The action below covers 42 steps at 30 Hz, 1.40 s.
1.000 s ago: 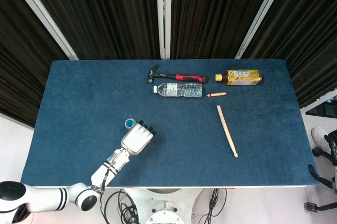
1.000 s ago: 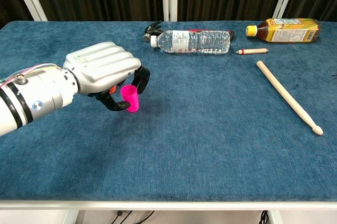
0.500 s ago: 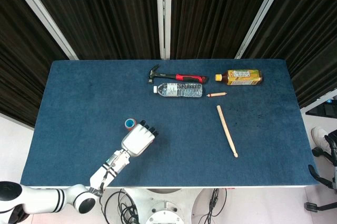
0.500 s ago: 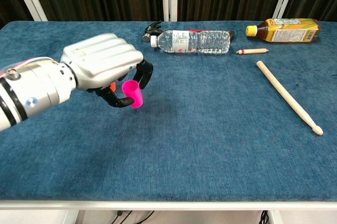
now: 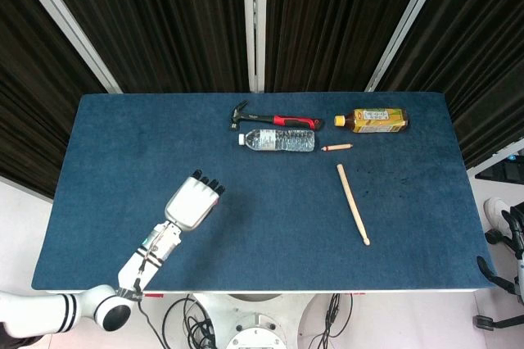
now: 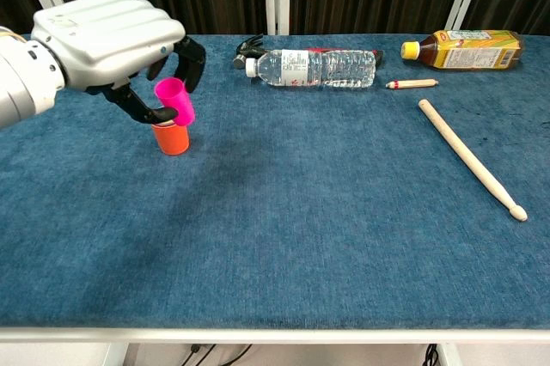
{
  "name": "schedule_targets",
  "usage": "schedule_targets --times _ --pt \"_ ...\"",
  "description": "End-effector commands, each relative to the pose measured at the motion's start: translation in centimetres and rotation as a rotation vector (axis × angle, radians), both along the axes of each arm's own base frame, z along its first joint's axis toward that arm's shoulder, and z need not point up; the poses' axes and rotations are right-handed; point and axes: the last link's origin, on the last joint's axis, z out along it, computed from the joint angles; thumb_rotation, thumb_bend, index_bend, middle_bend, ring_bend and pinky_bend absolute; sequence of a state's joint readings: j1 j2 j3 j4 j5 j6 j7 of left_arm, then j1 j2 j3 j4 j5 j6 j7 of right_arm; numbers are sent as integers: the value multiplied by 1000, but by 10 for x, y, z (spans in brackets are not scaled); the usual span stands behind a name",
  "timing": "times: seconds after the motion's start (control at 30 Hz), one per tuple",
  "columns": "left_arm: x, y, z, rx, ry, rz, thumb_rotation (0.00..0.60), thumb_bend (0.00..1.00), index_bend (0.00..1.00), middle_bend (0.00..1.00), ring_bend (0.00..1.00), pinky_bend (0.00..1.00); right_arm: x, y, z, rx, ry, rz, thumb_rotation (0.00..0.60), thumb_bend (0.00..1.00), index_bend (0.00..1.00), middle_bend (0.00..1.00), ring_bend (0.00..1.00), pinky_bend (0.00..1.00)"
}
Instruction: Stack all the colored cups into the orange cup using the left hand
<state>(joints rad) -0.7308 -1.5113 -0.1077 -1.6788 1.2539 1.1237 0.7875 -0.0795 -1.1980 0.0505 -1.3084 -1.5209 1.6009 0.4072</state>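
My left hand [image 6: 107, 39] holds a pink cup [image 6: 174, 101] pinched between thumb and fingers, raised just above the orange cup [image 6: 171, 138], which stands upright on the blue table [image 6: 326, 203]. In the head view the left hand [image 5: 193, 202] covers both cups from above. A blue cup seen earlier inside the orange one is hidden now. My right hand shows in neither view.
At the back of the table lie a hammer [image 5: 274, 120], a water bottle [image 5: 278, 140] on its side, a yellow-capped tea bottle [image 5: 372, 120] and a small wooden peg [image 5: 336, 147]. A wooden drumstick [image 5: 353, 203] lies right of centre.
My left hand has lifted the pink cup off the table and carried it up and to the left, so that it now hangs over the orange cup.
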Motion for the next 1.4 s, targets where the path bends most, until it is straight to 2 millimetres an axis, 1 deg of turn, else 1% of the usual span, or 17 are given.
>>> schedule_targets --times 0.03,0.27,0.4,0.57,0.77,1.1,1.23,1.3,1.33,1.37,1.4 --pt "-9 11 1 -5 5 50 600 312 495 477 534 387 1 0 1 -3 0 1 600 218 0 0 0 0" --pt "-14 24 -2 0 23 83 600 311 495 478 534 386 2 0 4 -10 2 -1 600 218 0 0 0 0" --pt "-16 24 1 7 25 91 600 312 496 479 534 386 1 -1 3 -6 2 -5 600 219 0 0 0 0" --pt "-12 24 5 4 1 91 600 311 497 480 534 386 1 -2 2 -1 2 -4 600 219 0 0 0 0" --pt "-11 25 1 -10 -10 98 600 311 497 480 534 386 1 -1 2 -4 3 -4 600 218 0 0 0 0" --pt "-14 31 -3 -5 -6 112 600 312 492 477 533 386 0 -1 1 1 3 -10 600 219 0 0 0 0" --pt "-16 31 -5 -10 -8 119 600 312 472 469 527 386 0 -1 1 3 3 -10 600 218 0 0 0 0" --pt "-17 30 -5 -13 -9 119 600 311 446 458 510 385 -1 -1 0 4 4 -12 600 219 0 0 0 0" --pt "-17 29 -6 -16 -10 120 600 308 410 441 484 381 -1 -1 0 4 4 -12 600 219 0 0 0 0" --pt "-17 29 -6 -20 -10 120 600 297 346 408 443 367 -1 -1 0 4 3 -13 600 219 0 0 0 0" --pt "-17 28 -6 -23 -6 119 600 287 302 381 414 352 -1 0 0 3 3 -14 600 219 0 0 0 0"
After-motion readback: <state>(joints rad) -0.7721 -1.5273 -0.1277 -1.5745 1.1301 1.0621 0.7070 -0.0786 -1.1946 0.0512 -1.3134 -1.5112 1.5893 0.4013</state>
